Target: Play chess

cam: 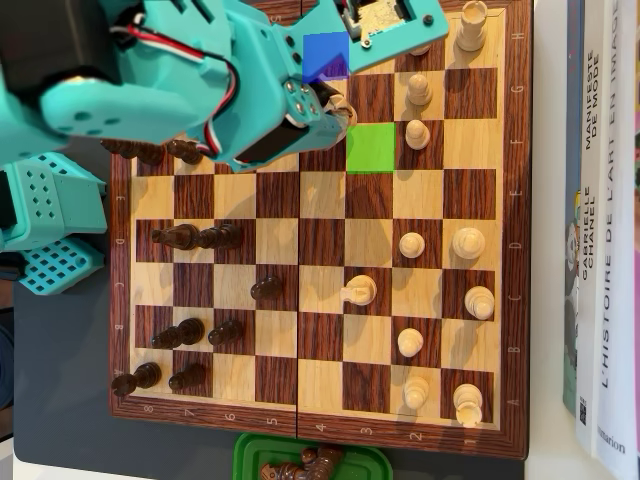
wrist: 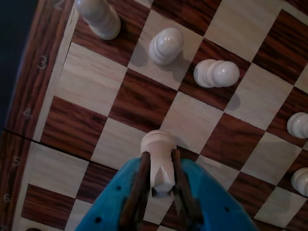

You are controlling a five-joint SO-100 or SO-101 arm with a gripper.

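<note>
One white piece (wrist: 158, 159) sits pinched between the fingers of the claw (wrist: 161, 185), so we call the claw clamped on it. Its rounded base pokes out just past the fingertips in the wrist view, pointing at the board (wrist: 96, 91). Whether its base touches the board or hangs above it we cannot tell. We cannot name the piece type for sure; it looks like a knight.

In the overhead view the arm (cam: 200, 80) hides most of the piece and claw, near the top edge of the board, with a blue square (cam: 325, 55) partly under the arm and a green square (cam: 371, 147) just beside it, toward the white side. We read blue as source and green as target, a guess only.

To do the step well, we keep the pinch firm, carry the piece clear of neighbours, centre it over the green square, lower it upright, then release only once the base is flat.

Ahead of the claw in the wrist view stand two white pawns (wrist: 166, 44) (wrist: 216, 73) and a taller white piece (wrist: 98, 17), all well apart from the held one. Two more white pieces (wrist: 298, 125) sit off to the claw's right edge of that view.
</note>
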